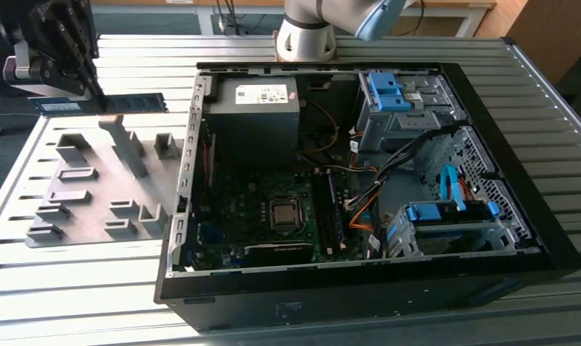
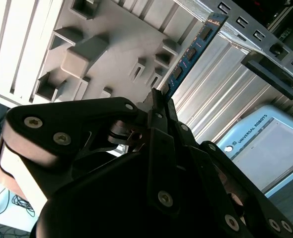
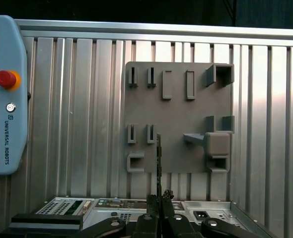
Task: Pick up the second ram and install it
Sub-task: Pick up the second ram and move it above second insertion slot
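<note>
The second ram [image 1: 117,103] is a long, thin, dark stick with black chips. It hangs level in the air above the grey holder plate [image 1: 89,198], at the exterior view's left. My gripper [image 1: 85,95] is shut on it near its middle. In the second wrist view the ram [image 2: 192,50] juts out from between the black fingers [image 2: 156,106] toward the case edge. In the first wrist view the ram [image 3: 158,161] stands edge-on above the gripper [image 3: 159,199], in front of the holder plate [image 3: 179,116].
The open black computer case [image 1: 521,238] lies to the exterior view's right, with its motherboard [image 1: 271,216], cables and blue drive bays. The arm's base [image 1: 305,32] stands behind it. A teach pendant [image 3: 2,94] lies on the ribbed metal table [image 1: 69,288].
</note>
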